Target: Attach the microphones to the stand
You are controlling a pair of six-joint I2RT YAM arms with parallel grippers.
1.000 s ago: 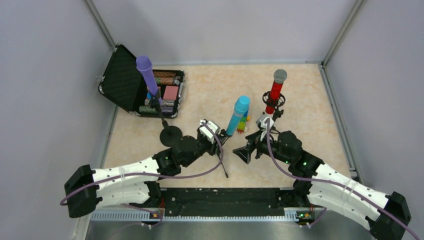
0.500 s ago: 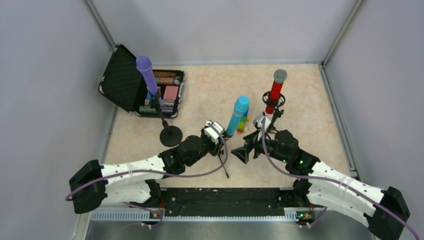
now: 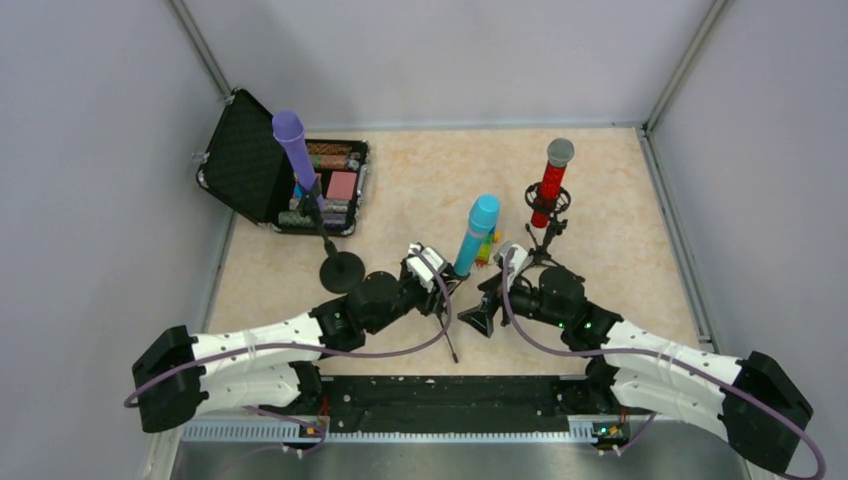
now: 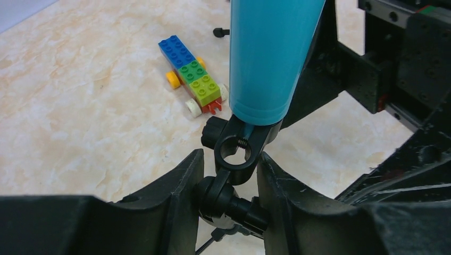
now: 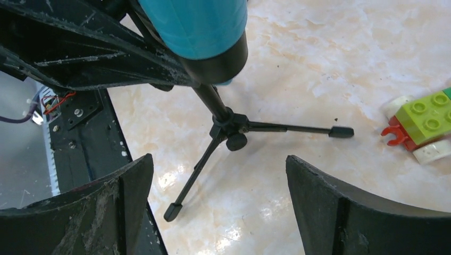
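Marbled counter (image 3: 420, 180) carries the cyan microphone (image 3: 476, 233), seated tilted in its tripod stand (image 5: 228, 127). Pinching the stand's swivel joint is the left end effector (image 4: 229, 178); the right end effector (image 5: 218, 164) gapes wide near the legs, holding nothing. A nudge to a leg could topple the top-heavy stand

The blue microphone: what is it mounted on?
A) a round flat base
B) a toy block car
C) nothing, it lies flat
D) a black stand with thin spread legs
D: the blue microphone sits on a black stand whose thin legs splay out below it.
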